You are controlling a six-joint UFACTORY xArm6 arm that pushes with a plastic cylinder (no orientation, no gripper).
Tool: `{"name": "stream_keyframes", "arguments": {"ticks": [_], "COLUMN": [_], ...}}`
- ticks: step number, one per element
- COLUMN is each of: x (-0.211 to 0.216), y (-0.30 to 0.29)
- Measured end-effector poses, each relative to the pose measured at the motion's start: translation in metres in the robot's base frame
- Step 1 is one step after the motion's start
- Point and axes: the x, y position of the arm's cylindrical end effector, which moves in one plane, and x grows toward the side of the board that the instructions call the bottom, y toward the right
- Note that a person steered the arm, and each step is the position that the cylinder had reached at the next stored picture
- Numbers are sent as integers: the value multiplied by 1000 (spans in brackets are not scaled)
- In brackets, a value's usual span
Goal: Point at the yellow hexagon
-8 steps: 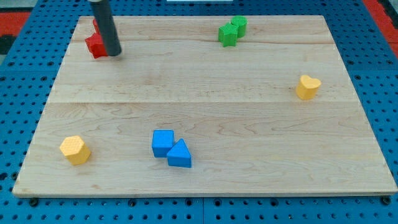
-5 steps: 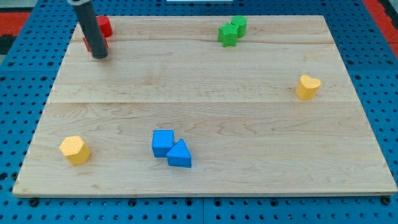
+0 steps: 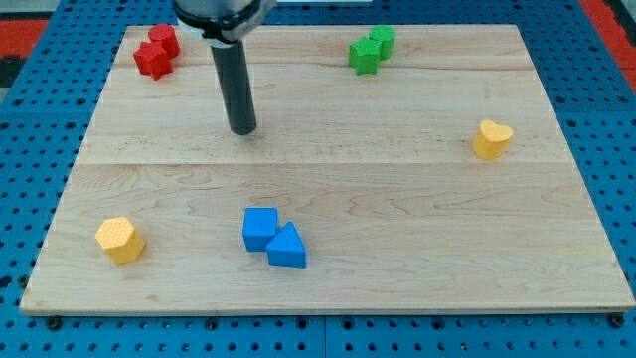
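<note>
The yellow hexagon [image 3: 120, 240] lies near the board's bottom left corner. My tip [image 3: 242, 129] rests on the board in the upper middle, well above and to the right of the hexagon. It touches no block. The dark rod rises from the tip to the grey arm end at the view's top edge.
Two red blocks [image 3: 156, 52] sit at the top left. Two green blocks [image 3: 371, 49] sit at the top middle. A yellow heart [image 3: 491, 139] lies at the right. A blue cube [image 3: 260, 228] touches a blue triangle [image 3: 288, 247] at the bottom middle. The wooden board [image 3: 397, 199] lies on a blue pegboard.
My tip has moved from beside the red blocks at the top left to the right and down, to the upper middle of the board. The red star has moved a little up, toward the red cylinder; the other blocks have not moved.
</note>
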Motion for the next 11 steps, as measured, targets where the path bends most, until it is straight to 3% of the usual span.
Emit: {"name": "stream_keyframes", "arguments": {"ticks": [2, 5, 6, 7, 8, 10, 11], "x": [65, 82, 112, 138, 213, 197, 152], "y": [27, 58, 66, 162, 132, -66, -101]}}
